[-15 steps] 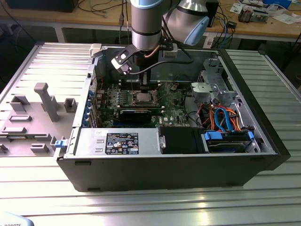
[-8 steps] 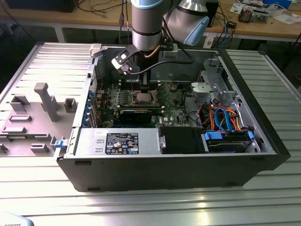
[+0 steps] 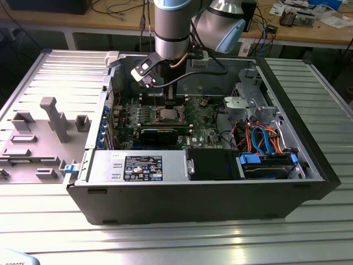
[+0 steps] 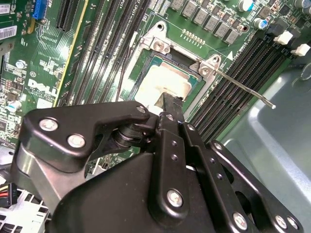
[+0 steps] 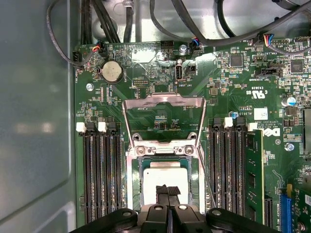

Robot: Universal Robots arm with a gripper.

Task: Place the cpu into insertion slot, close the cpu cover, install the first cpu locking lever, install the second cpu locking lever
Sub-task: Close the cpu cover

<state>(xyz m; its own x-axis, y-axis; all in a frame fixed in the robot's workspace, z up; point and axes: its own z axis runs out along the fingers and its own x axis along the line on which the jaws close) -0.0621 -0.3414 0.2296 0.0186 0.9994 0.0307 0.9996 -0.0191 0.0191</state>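
Note:
The cpu [image 5: 164, 174] lies flat in the insertion slot [image 5: 134, 180], its silver-grey top facing up; it also shows in the second wrist view as the cpu [image 4: 167, 81]. My gripper [image 5: 167, 190] hangs right over the chip, fingers pressed together with nothing between them. In the exterior view the gripper [image 3: 166, 106] reaches down into the case above the cpu [image 3: 167, 115]. The cpu cover [image 5: 164, 104] stands flipped open beside the socket, board showing through its window. A thin locking lever [image 4: 243, 90] sticks out free beside the socket.
Long black memory slots [image 5: 99, 174] flank the socket on both sides. A black card [image 3: 159, 134] lies across the board in front of the socket. Cables [image 3: 259, 138] and a drive cage [image 3: 251, 96] fill the exterior view's right. The case walls [image 3: 193, 199] ring the board.

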